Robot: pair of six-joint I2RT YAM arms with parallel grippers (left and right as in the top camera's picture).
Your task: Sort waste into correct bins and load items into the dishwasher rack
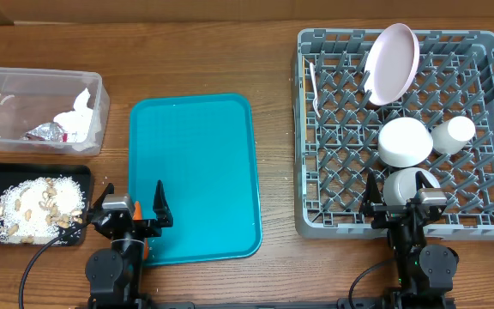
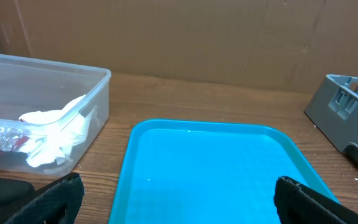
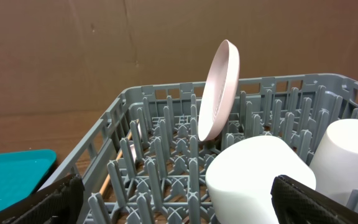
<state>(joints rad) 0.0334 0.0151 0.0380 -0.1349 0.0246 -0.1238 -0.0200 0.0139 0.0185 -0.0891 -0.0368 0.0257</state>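
Both wide open, empty: L gripper [image 1: 134,193] at teal tray [image 1: 195,172] near-left corner, R gripper [image 1: 397,192] over rack [image 1: 303,129] near edge, by bowl [image 1: 400,177]. Plate [image 1: 392,62] leans at far edge; napkin [image 1: 80,116] in tub [image 1: 24,73]. Risk: R swing clips bowl, jolt tips plate.

Two bowls [image 1: 406,140], one plate [image 1: 391,62] (one cup [image 1: 453,133])

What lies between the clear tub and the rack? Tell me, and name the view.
The teal tray lies between the tub and the rack, with a strip of bare table on each side of it. The overhead view shows this.
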